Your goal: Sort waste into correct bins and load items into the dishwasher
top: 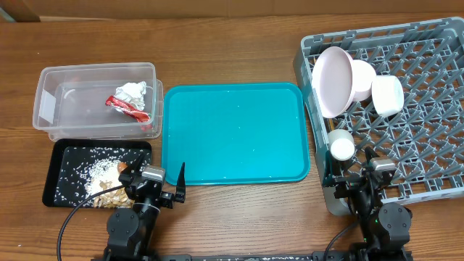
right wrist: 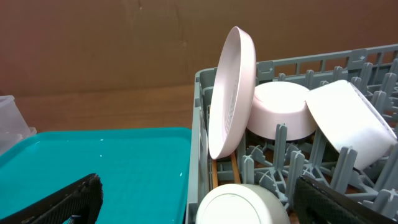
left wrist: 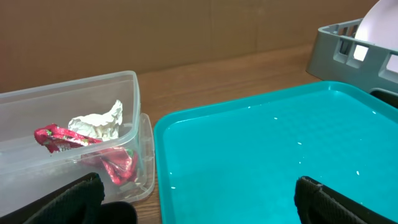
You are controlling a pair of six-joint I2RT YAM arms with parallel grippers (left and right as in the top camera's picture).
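Observation:
The clear tub (top: 45,101) holds the white tissue (top: 132,91) and red wrapper (top: 123,105), also in the left wrist view (left wrist: 59,138). The black tray (top: 54,181) holds rice grains (top: 87,168), beige scraps (top: 107,190) and a small orange piece (top: 122,167). The grey rack (top: 428,123) holds a plate (top: 332,80) on edge, two bowls (top: 362,80) (top: 387,95) and a cup (top: 341,147). The chopsticks (right wrist: 214,171) lie in the rack below the plate. My left gripper (top: 154,185) is open and empty by the black tray. My right gripper (top: 360,177) is open and empty at the rack's near left corner.
The teal serving tray (top: 232,134) lies between the bins and the rack, with a few stray rice grains on it. It fills the lower right of the left wrist view (left wrist: 267,143) and shows at the left of the right wrist view (right wrist: 106,162). Bare wooden table lies beyond.

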